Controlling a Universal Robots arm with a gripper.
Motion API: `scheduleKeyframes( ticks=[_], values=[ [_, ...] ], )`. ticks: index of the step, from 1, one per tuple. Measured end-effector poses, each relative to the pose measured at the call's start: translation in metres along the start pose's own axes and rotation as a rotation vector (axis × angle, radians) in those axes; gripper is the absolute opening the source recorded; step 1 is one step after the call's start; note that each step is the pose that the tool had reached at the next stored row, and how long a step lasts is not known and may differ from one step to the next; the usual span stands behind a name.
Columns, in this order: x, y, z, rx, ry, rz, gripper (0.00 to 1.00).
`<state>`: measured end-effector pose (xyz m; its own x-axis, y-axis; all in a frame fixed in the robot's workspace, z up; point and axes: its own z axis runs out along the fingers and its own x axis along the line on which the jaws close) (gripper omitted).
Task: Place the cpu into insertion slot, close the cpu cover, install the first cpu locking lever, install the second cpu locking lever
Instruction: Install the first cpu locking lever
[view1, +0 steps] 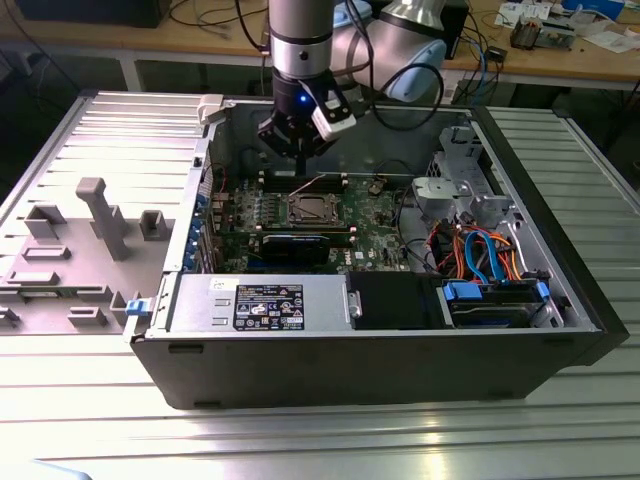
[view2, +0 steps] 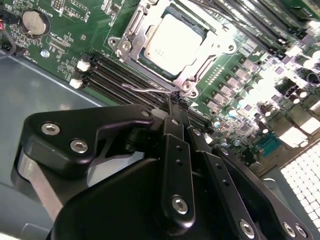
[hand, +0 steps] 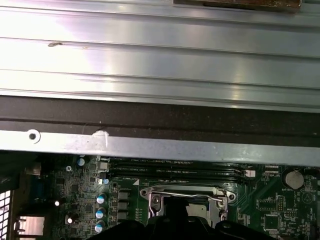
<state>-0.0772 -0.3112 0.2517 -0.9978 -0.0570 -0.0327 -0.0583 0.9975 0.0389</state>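
Note:
The cpu (view2: 172, 40) lies flat in the insertion slot (view1: 310, 208), its silver top showing. The cpu cover (view2: 218, 48) is down over it, framing the chip. A thin wire locking lever (view2: 144, 89) runs along the socket's edge, and its hooked end stands free beside the memory slots. The same lever (hand: 185, 192) crosses the socket in the first wrist view. My gripper (view2: 177, 100) is shut, with its narrow tips at the socket's corner, right at the lever. In the exterior view the gripper (view1: 301, 176) hangs just behind the socket, inside the open computer case.
A power supply (view1: 260, 300) lies along the case's near side, with a blue-latched drive bay (view1: 490, 300) and coloured cables (view1: 480, 250) on the exterior view's right. Long memory slots (view2: 120, 75) flank the socket. A grey fixture plate with pegs (view1: 95, 215) sits on the left.

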Motion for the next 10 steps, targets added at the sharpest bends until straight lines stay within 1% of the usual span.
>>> scheduleKeyframes(
  ticks=[1, 4, 5, 7, 9, 10],
  values=[
    [-0.0010, 0.0000, 0.0008, -0.0028, -0.0003, 0.000, 0.11],
    [-0.0031, -0.0002, 0.0017, -0.0025, -0.0002, 0.002, 0.11],
    [-0.0049, -0.0004, 0.0025, -0.0024, -0.0002, 0.003, 0.11],
    [-0.0095, -0.0007, 0.0061, -0.0024, -0.0003, 0.003, 0.11],
    [-0.0103, -0.0004, 0.0082, -0.0026, -0.0004, 0.004, 0.11],
    [-0.0104, -0.0002, 0.0102, -0.0025, -0.0003, 0.004, 0.11]
  ],
)
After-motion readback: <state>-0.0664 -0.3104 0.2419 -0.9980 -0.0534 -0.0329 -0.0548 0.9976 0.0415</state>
